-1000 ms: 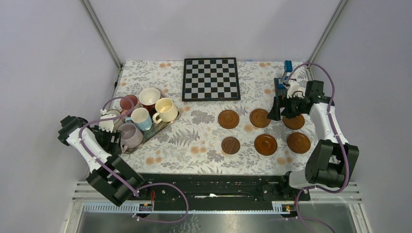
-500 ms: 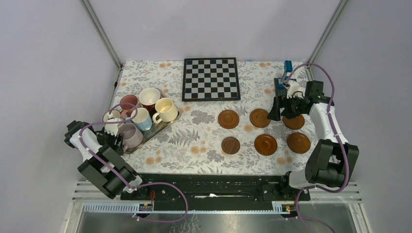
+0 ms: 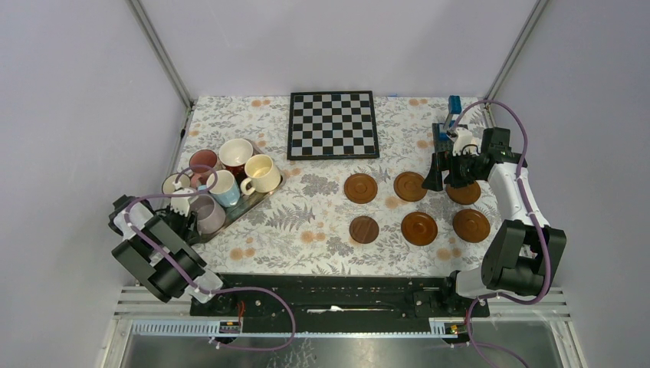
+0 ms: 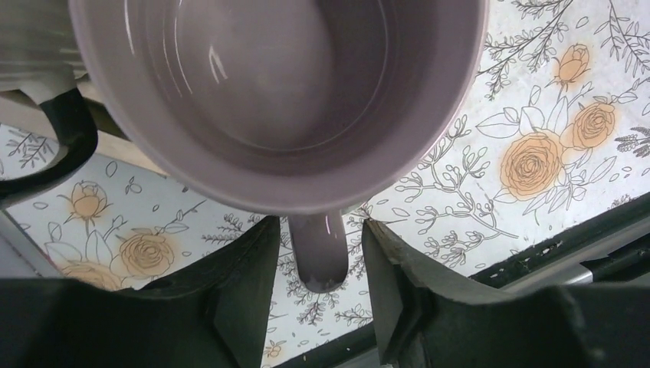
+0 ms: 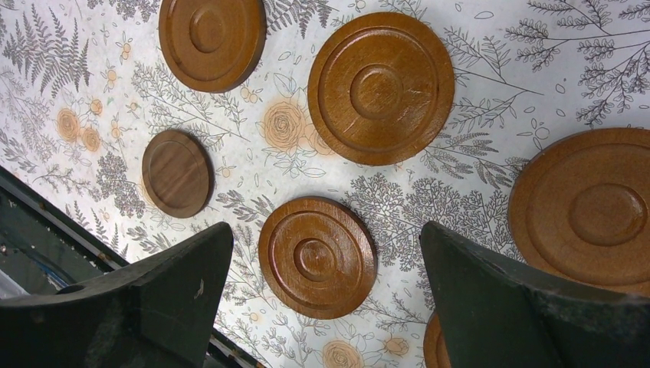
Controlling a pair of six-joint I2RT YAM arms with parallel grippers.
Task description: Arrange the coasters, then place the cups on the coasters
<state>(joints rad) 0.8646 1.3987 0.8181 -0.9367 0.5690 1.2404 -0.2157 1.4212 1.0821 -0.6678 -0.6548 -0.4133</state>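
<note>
Six cups stand on a metal tray (image 3: 247, 205) at the left: pink (image 3: 203, 161), dark red (image 3: 236, 156), cream-yellow (image 3: 262, 173), light blue (image 3: 222, 187), white with a dark rim (image 3: 175, 185) and lilac (image 3: 207, 213). My left gripper (image 3: 184, 223) is low at the lilac cup's near side. In the left wrist view the lilac cup (image 4: 291, 92) fills the top. Its handle (image 4: 319, 257) sits between the open jaws of the left gripper (image 4: 320, 230), a thin gap either side. Six coasters lie in two rows at the right, among them (image 3: 360, 188), (image 3: 419, 228) and the small dark coaster (image 3: 364, 228). My right gripper (image 3: 448, 176) hovers wide open over them, a coaster (image 5: 317, 257) below it.
A chessboard (image 3: 333, 124) lies at the back centre. A small blue device (image 3: 447, 129) stands at the back right, just behind my right gripper. The white cup's dark handle (image 4: 70, 146) is close to my left finger. The tray sits near the table's left edge.
My left arm has lowered, and its jaws have narrowed around the lilac cup's handle. The right arm and the coasters have not moved.
</note>
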